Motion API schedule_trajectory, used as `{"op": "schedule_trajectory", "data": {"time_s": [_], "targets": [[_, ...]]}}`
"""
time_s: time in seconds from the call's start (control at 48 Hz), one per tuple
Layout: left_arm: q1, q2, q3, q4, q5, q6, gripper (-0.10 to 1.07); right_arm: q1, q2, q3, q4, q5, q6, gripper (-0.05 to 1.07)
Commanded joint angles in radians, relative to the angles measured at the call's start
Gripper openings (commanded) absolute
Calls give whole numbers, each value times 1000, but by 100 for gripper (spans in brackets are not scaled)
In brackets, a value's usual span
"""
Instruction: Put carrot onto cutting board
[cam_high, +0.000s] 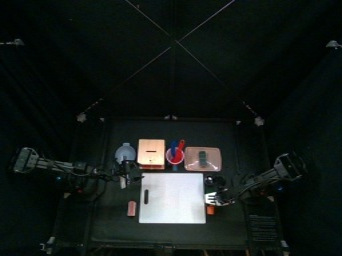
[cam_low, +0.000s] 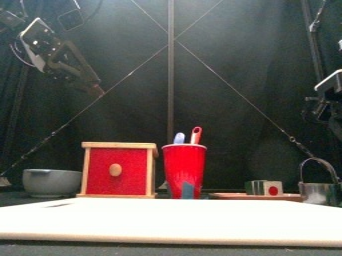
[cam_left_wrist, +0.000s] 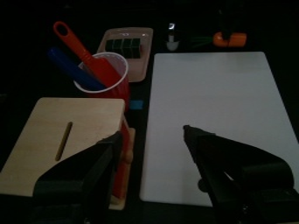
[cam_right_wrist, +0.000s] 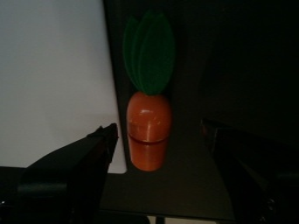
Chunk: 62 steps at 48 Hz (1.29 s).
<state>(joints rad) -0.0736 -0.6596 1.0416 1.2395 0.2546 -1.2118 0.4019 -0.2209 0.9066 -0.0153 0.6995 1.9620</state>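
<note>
Carrot (cam_right_wrist: 149, 131) (leaves uppermost) lies beside cutting board (cam_right_wrist: 52, 79), between spread right end effector (cam_right_wrist: 158, 162) jaws.

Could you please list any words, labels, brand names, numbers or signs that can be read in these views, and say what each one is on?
None can be read. The cutting board, the carrot, the red cup and the red-fronted wooden box show no lettering; the small block on the tray has a mark too small to read.
</note>
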Motion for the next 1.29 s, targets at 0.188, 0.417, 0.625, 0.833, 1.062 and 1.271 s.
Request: {"op": "schedule_trajectory", "data": {"time_s": [0.188, 0.417, 0.625, 0.833, 1.062, 1.271], "targets": [[3, -2, -14, 6, -2, -2, 92, 5, 92, -48, 12, -37, -12, 103], [3, -2, -12, 6, -3, -2, 92, 3, 92, -31, 34, -34, 2, 94], [3, -2, -9, 6, 0, -2, 92, 5, 94, -32, 37, -37, -5, 79], [3, -2, -8, 3, -2, -3, 92, -3, 78, -72, -11, -37, -11, 75], [3, -2, -5, 0, -3, -6, 92, -87, 91, -232, -198, -71, 0, 75], [2, -2, -6, 0, -5, -2, 92, -178, 184, -348, -311, -161, -17, 75]]}}
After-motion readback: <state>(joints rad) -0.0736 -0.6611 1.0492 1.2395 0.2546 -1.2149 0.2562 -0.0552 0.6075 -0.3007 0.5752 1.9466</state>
